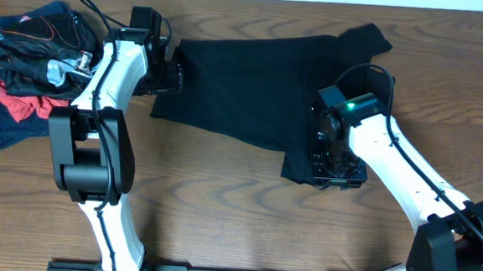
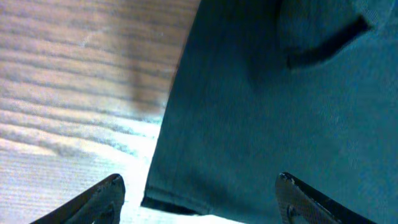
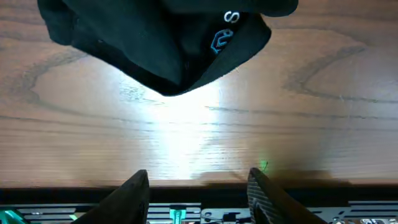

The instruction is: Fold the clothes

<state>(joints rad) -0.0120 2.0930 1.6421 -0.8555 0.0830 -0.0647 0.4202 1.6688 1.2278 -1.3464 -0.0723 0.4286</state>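
A large black T-shirt lies spread across the middle of the wooden table. My left gripper is open at the shirt's left edge; the left wrist view shows its fingers straddling the shirt's hemmed corner without holding it. My right gripper is open and empty over the shirt's lower right corner. The right wrist view shows its fingers apart, with a corner of the shirt carrying a small blue and white logo ahead of them.
A pile of other garments, black, red and navy, lies at the table's left edge. The table's front edge and a rail show below the right fingers.
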